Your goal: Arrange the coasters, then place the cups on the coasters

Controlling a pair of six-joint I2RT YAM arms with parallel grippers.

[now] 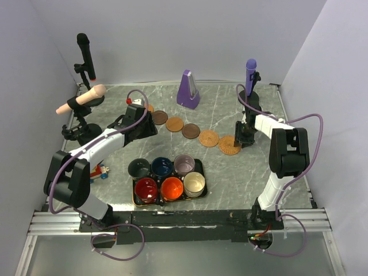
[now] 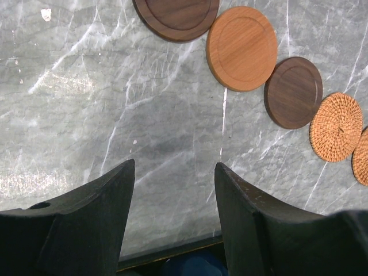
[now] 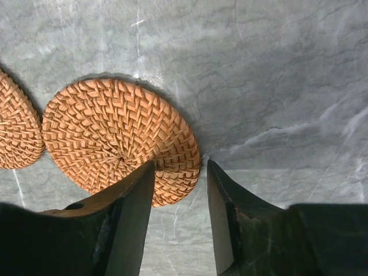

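Observation:
Six coasters lie in a curved row across the table: dark wood (image 1: 160,117), light wood (image 1: 174,124), dark wood (image 1: 191,131) and two woven ones (image 1: 209,138) (image 1: 229,145); the leftmost (image 1: 150,108) is half hidden behind my left gripper (image 1: 140,122). That gripper (image 2: 175,167) hangs open over bare table, short of the wooden coasters (image 2: 241,47). My right gripper (image 3: 179,164) is open at the rightmost woven coaster (image 3: 118,138), with one finger over its rim and the other beside it. Six cups stand in the black tray (image 1: 200,167): green-grey (image 1: 138,168), navy (image 1: 162,167), lilac (image 1: 184,164), red (image 1: 146,190), orange (image 1: 171,188), cream (image 1: 194,184).
A purple metronome (image 1: 188,90) stands at the back centre. A black microphone (image 1: 85,54) and a beige one (image 1: 89,98) on stands are at the back left, a purple one (image 1: 250,72) at the back right. A small toy (image 1: 100,172) lies left of the tray.

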